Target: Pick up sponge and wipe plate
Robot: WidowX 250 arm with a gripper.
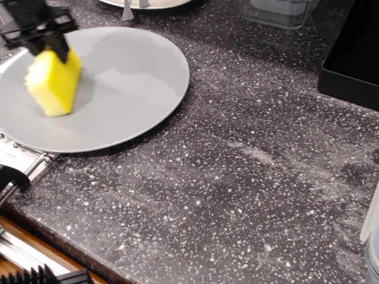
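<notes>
The large grey plate point(130, 89) lies at the upper left of the dark speckled counter. My black gripper point(42, 40) is at the top left, shut on the top of the bright yellow sponge point(53, 83). The sponge hangs below the fingers with its lower end on or just above the plate's left part. The sponge looks slightly blurred by motion.
A white plate with a utensil point(142, 5) sits at the top edge behind the grey plate. A clear container point(278, 12) stands at the top, a black tray point(352, 59) at the right. A metal rail and clamp point(18, 171) lie at the counter's lower-left edge.
</notes>
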